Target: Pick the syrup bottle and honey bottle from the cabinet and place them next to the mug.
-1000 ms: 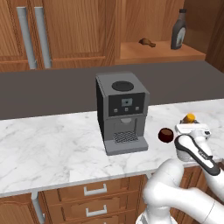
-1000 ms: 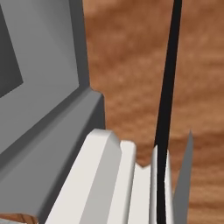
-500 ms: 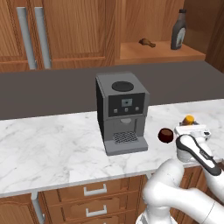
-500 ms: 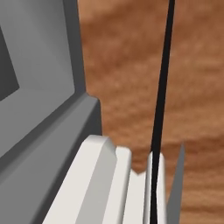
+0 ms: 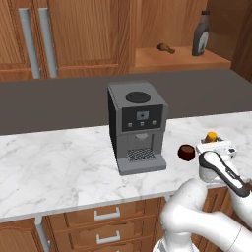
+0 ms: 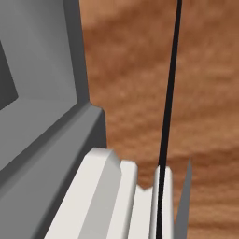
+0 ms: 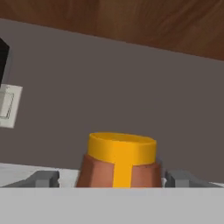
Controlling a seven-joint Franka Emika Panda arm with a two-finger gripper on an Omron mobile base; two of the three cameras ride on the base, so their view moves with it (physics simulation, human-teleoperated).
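The pincer (image 7: 113,177) stands open, its fingertips (image 7: 43,178) apart from the honey bottle (image 7: 120,161) between them, on the marble surface (image 5: 59,167) near the mug (image 5: 186,152).

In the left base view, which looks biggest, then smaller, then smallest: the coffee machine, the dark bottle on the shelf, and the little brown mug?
1. Coffee machine, by far the biggest.
2. Syrup bottle, though it stands farther back, so it looks smaller than it really is.
3. Mug, the smallest.
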